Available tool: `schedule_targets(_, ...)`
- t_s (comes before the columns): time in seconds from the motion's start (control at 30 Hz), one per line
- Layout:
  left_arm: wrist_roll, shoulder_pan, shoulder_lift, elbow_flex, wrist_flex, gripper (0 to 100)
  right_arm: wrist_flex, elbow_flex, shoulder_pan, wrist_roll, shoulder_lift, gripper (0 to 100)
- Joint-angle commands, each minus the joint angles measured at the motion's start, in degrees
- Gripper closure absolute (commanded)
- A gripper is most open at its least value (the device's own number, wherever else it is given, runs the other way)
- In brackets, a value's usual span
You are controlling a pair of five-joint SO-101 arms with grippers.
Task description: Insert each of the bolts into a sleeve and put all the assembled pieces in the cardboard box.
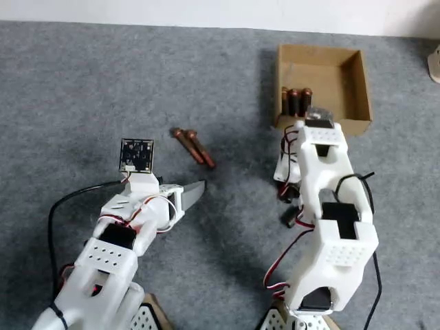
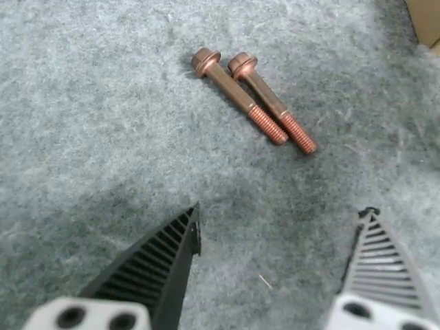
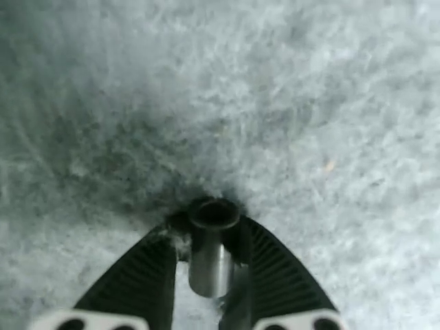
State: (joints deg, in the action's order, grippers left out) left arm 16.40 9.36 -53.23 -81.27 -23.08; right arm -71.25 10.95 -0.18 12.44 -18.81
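Grey, felt-like carpet (image 1: 82, 89) covers the table. A white surface (image 1: 172, 12) runs along its far edge. At the far right a pale object (image 1: 435, 63) pokes in, too cropped to identify.

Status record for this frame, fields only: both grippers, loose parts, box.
left gripper: open, over the carpet, short of the loose bolts
loose bolts: two, side by side on the carpet, unsleeved
right gripper: shut on a sleeve, over the carpet
cardboard box: three pieces in a row by the wall nearest the arms
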Motion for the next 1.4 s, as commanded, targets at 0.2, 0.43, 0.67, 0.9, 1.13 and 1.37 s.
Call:
schedule_targets(0.2, -1.0, -0.4, -0.7, 0.8, 1.1, 66, -12.1, -5.8, -2.8, -0.7, 17.3, 99.4)
schedule_targets(0.43, 2.1, -1.9, -0.1, 12.1, -10.9, 66, -12.0, -2.0, -4.4, -0.3, 30.1, 99.4)
schedule_targets(0.67, 11.7, -3.1, 0.0, 22.6, -21.8, 66, -12.0, 1.5, -5.0, 1.8, 39.3, 99.4)
schedule_targets(0.9, 17.7, -5.1, 11.2, 26.2, -21.7, 66, -12.1, 4.4, -5.0, 2.5, 52.2, 99.4)
schedule_targets(1.13, 21.5, -8.7, 30.4, 40.4, -26.2, 66, -12.1, 9.8, -4.7, 2.0, 65.6, 99.4)
schedule_targets(1.37, 26.1, -8.8, 43.3, 53.9, -30.8, 67, -12.1, 15.1, -4.7, 1.9, 74.2, 99.4)
